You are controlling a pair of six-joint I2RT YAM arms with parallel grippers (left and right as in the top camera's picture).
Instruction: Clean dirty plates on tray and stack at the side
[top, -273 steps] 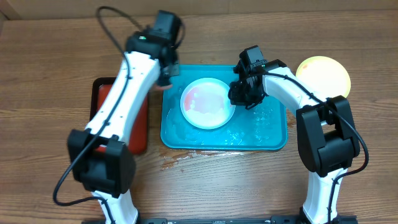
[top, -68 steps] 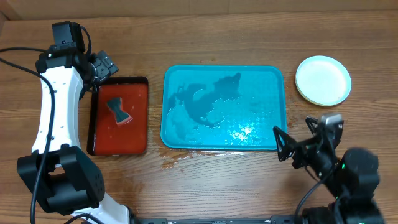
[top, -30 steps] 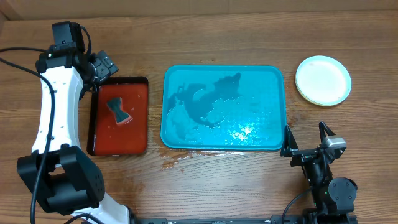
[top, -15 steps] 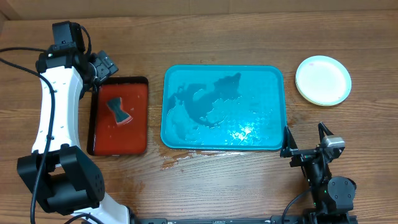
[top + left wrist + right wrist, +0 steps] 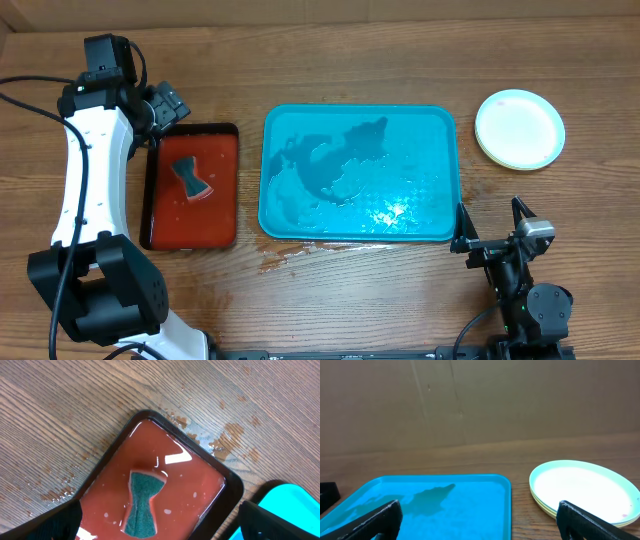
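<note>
The plates (image 5: 519, 129) sit stacked on the table right of the turquoise tray (image 5: 300, 215), near its far right corner but apart from it. From overhead the stack reads as one pale disc. The right wrist view shows it side-on (image 5: 585, 491), a pale blue plate on top with yellow-green rims beneath. The tray holds only a film of water with a darker patch toward its far side.

The right gripper (image 5: 490, 237) hangs by the tray's near right corner, its fingers (image 5: 380, 519) spread wide with nothing between them.

The left gripper (image 5: 165, 104) is at the far edge of a black-rimmed red tray (image 5: 215, 215) left of the turquoise one. Its wrist camera shows its fingers (image 5: 280, 520) held wide apart and empty, and below them a green hourglass sponge (image 5: 144, 505) lying in shallow liquid.

The wooden table (image 5: 350, 60) has a puddle (image 5: 285, 258) at the turquoise tray's near left corner, and the left wrist view adds droplets around the red tray. A cardboard wall (image 5: 470, 400) stands behind.
</note>
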